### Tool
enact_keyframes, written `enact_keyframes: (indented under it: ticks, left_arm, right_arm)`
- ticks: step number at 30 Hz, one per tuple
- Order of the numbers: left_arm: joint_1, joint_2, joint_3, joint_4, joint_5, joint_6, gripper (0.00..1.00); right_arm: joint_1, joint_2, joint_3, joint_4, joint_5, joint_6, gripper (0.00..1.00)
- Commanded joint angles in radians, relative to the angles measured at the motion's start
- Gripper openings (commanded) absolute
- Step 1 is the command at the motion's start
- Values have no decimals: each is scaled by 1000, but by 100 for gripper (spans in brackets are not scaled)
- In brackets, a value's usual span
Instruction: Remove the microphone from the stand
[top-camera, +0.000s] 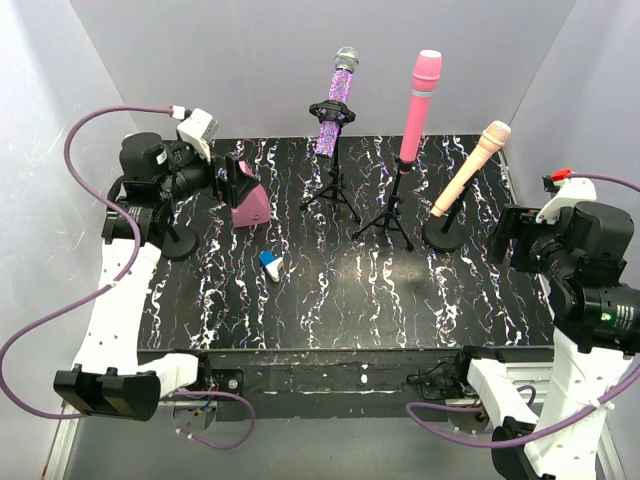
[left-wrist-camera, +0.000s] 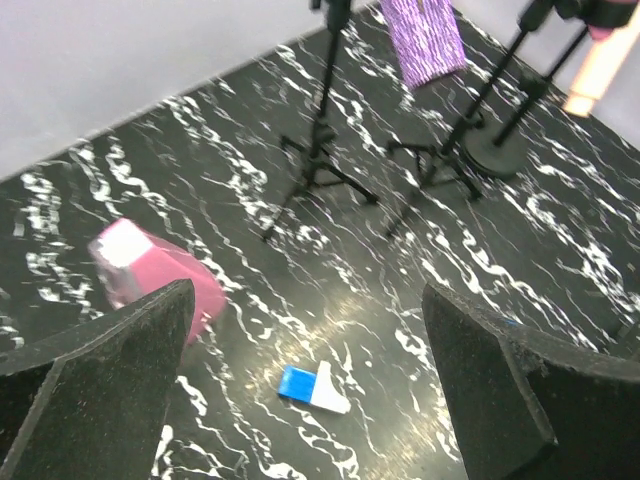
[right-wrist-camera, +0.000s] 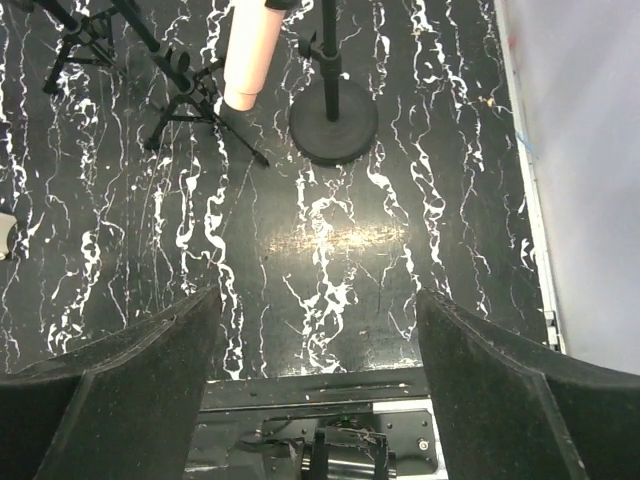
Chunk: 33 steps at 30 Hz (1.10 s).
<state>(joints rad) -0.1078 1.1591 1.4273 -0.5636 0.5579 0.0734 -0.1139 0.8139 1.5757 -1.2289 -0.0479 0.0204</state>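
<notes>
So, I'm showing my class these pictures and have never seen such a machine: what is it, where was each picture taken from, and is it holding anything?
These are two robot arms bolted at the near edge of a black marbled table. The wide picture comes from a camera above and behind them. The other two come from cameras on the wrists, looking past the left hand and the right hand. Both hands are open and hold nothing. On the table stand a purple glitter microphone, a pink microphone and a peach microphone, each in its stand, plus a pink box and a blue-and-white object.
</notes>
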Motion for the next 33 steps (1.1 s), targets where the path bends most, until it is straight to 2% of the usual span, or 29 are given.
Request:
enact_keyframes:
  ticks: [1,3,6,9,14,18,23,25,30,33]
  left_arm:
    - [0,2,-13,-71,222,38,98]
    - [-1,36,18,-140,289,98,98]
    - [-7,66,50,-148,301,101,98]
    - [-10,100,91,-147,306,127,98]
    - [-10,143,148,-148,298,154,98]
    - [-10,180,189,-153,266,141,98]
    - [-13,191,208,-153,220,158,98]
    - [-16,189,206,-151,209,166,98]
    - [-18,180,216,-153,200,161,98]
    - [-18,180,226,-159,203,181,98]
  right_arm:
    - [-3,-12,-2,25,-64,24,86]
    - [-4,-24,3,52,-194,-16,88]
    - [-3,-41,0,113,-390,-127,88]
    - [-4,-23,-5,199,-425,-113,88]
    - [-1,96,70,308,-422,-53,85]
    - [52,181,119,408,-328,13,86]
    - [282,244,145,512,-184,-53,87]
    - [327,272,145,584,-175,-51,88]
    - [430,355,182,736,42,-27,89]
    - [473,358,126,899,129,-27,89]
